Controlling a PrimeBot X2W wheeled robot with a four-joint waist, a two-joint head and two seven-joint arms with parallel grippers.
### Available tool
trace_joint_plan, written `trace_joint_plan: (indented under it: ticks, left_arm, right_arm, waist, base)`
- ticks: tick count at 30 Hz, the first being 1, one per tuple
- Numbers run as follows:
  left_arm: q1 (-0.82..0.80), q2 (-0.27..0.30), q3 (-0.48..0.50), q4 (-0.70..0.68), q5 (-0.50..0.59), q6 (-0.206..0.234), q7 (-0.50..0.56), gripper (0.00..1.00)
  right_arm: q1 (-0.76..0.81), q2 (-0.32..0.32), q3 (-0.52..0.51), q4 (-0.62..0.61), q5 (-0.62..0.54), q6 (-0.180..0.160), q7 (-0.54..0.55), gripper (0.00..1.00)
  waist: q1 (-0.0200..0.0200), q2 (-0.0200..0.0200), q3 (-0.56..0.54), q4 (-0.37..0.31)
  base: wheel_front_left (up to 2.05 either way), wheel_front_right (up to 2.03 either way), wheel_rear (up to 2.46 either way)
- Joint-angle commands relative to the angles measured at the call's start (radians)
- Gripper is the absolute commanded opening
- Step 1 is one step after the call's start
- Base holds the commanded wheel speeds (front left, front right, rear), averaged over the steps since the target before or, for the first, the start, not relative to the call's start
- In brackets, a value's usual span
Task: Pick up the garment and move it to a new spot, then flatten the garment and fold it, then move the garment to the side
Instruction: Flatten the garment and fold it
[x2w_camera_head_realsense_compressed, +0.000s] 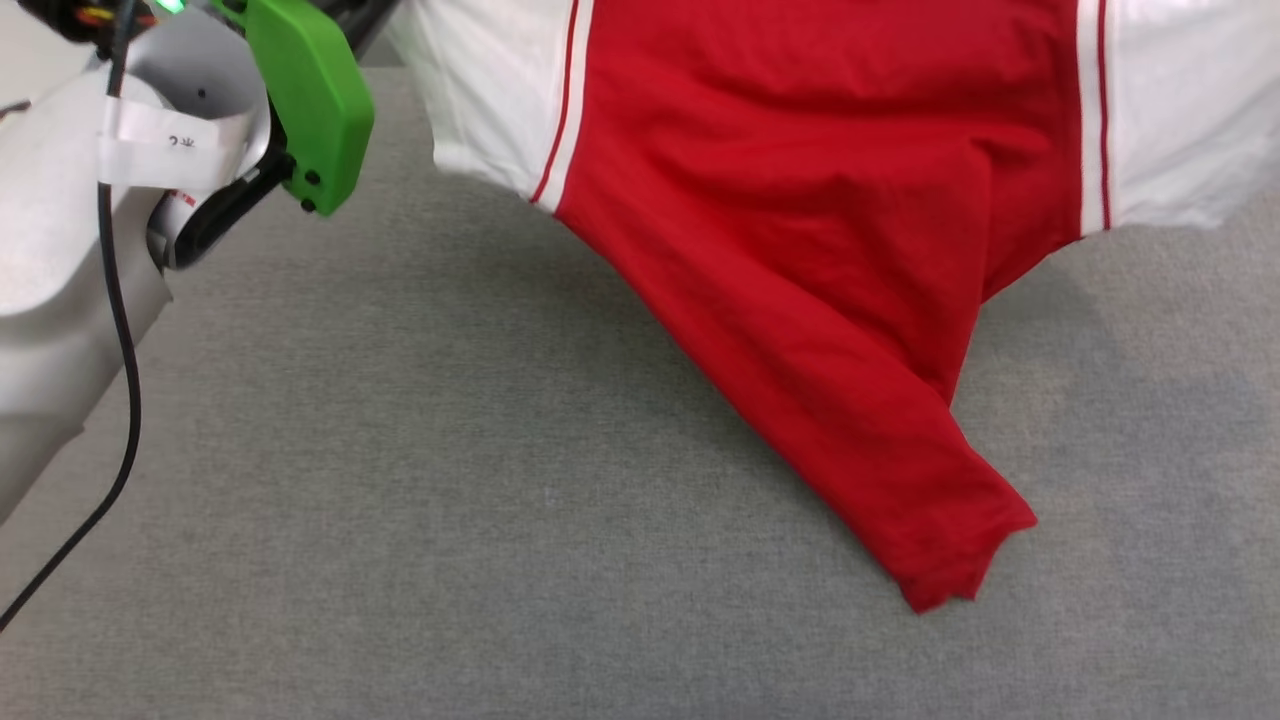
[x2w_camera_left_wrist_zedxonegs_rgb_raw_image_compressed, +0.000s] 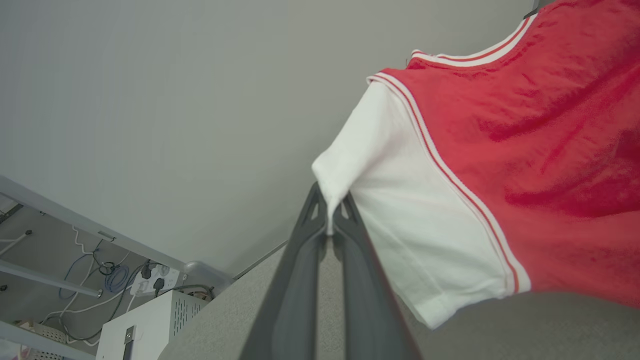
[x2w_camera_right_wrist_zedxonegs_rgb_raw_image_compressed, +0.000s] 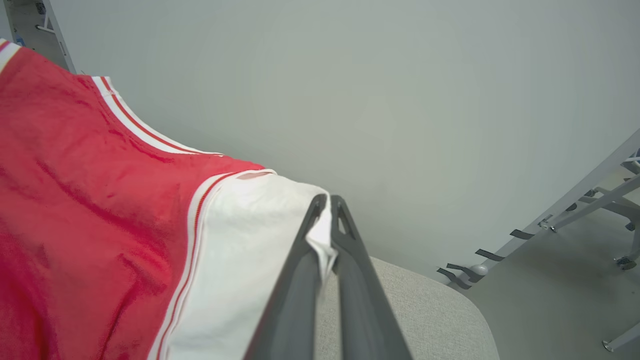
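I am pinching the white-sleeved red jersey T-shirt (x2w_camera_head_realsense_compressed: 820, 250), which is hanging over the grey fabric tabletop (x2w_camera_head_realsense_compressed: 400, 500), with left end effector (x2w_camera_left_wrist_zedxonegs_rgb_raw_image_compressed: 330, 220) and right end effector (x2w_camera_right_wrist_zedxonegs_rgb_raw_image_compressed: 327, 220) both clenched on its sleeves, aiming to stretch it evenly and lower it hem-first.

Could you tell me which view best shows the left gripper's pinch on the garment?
The left wrist view: the left gripper pinches the garment by a white sleeve. The head view gives the hanging red body; the right wrist view, the other sleeve in the right gripper.
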Motion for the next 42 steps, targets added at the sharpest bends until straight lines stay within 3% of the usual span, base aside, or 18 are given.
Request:
trace_joint_plan:
  ticks: [1, 8, 16, 28, 42]
  left_arm:
    - [-0.029, 0.004, 0.008, -0.008, 0.017, 0.011, -0.021, 0.0]
    - [-0.102, 0.01, 0.047, -0.052, 0.04, 0.035, -0.063, 0.0]
    - [-0.184, -0.016, 0.081, -0.06, 0.041, 0.055, -0.07, 0.0]
    - [-0.403, -0.102, 0.128, 0.084, 0.087, 0.06, -0.124, 0.0]
    - [-0.655, -0.172, 0.157, 0.336, 0.156, 0.045, -0.247, 0.0]
  right_arm:
    - [-0.028, -0.008, -0.008, 0.004, -0.008, -0.001, -0.011, 0.0]
    - [-0.115, -0.026, -0.003, 0.017, -0.019, -0.001, -0.002, 0.0]
    - [-0.25, 0.0, 0.048, 0.061, -0.031, -0.001, 0.033, 0.0]
    - [-0.59, 0.069, 0.121, 0.241, -0.116, -0.001, 0.027, 0.0]
    - [-0.961, 0.195, 0.149, 0.502, -0.272, -0.001, -0.154, 0.0]
  waist:
    - [-0.0001, -0.0001, -0.047, 0.04]
    - [-0.0001, -0.0001, -0.087, 0.057]
    - [-0.0001, -0.0001, -0.073, 0.059]
    - [-0.0001, -0.0001, 0.114, 0.027]
    - [-0.0001, -0.0001, 0.316, -0.011]
  base:
    - [0.0, 0.0, 0.0]
    - [0.0, 0.0, 0.0]
    - [0.0, 0.0, 0.0]
    - [0.0, 0.0, 0.0]
    - [0.0, 0.0, 0.0]
